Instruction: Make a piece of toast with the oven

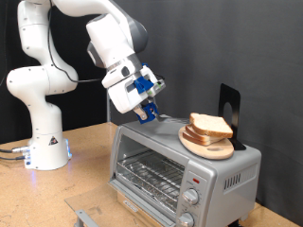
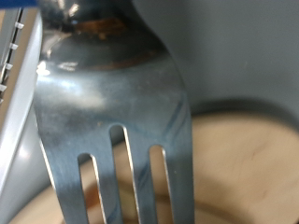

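The silver toaster oven (image 1: 180,168) stands on the table with its glass door folded down, and the wire rack (image 1: 147,173) shows through the open front. On its roof a round wooden board (image 1: 201,145) carries a stack of pale bread slices (image 1: 210,126). I cannot tell which slice is the piece of toast. My gripper (image 1: 147,111) hangs just above the oven's roof, to the exterior view's left of the board, shut on a metal fork (image 2: 117,112). The fork's tines point at the board (image 2: 238,168), which fills the wrist view behind them.
Two knobs (image 1: 192,198) and a red light (image 1: 194,179) sit on the oven's front right panel. A black stand (image 1: 229,104) rises behind the bread. The arm's white base (image 1: 43,142) is at the exterior view's left. A grey object (image 1: 87,216) lies at the bottom edge.
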Controlling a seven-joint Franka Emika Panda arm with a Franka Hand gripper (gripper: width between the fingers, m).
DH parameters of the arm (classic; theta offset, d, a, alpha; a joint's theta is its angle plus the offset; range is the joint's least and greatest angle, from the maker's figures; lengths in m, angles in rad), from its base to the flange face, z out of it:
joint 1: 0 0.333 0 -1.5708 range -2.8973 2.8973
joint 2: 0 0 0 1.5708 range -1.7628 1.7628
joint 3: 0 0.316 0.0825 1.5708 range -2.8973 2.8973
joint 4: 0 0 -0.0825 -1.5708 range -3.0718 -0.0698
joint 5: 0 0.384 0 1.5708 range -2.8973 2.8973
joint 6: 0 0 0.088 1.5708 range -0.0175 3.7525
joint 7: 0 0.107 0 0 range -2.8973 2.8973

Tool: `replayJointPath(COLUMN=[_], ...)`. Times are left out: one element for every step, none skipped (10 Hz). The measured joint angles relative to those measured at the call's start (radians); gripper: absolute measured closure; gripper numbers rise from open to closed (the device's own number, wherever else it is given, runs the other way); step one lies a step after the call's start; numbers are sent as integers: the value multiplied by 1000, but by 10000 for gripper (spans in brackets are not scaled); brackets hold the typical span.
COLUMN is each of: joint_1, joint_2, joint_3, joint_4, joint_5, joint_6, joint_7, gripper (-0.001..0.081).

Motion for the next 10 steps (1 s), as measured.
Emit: replayJointPath(joint_1=[-8,-12,-12,-12,-12,-12,-12,-12,-12,-13], joint_2=[0,-1,-1,-1,-1,-1,-1,-1,2,7], joint_3=[4,4,4,4,4,4,4,5,8,14], joint_4=[6,12,16,20,23,27,32,36,39,43], joint_5=[-40,-61,-66,-66,-66,-66,-66,-66,-69,-79], joint_6=[-43,-72,-86,-91,-92,-92,-92,-91,-87,-80], joint_7=[31,48,59,63,69,77,86,97,109,125], gripper=[315,315,315,315,315,315,315,315,315,315])
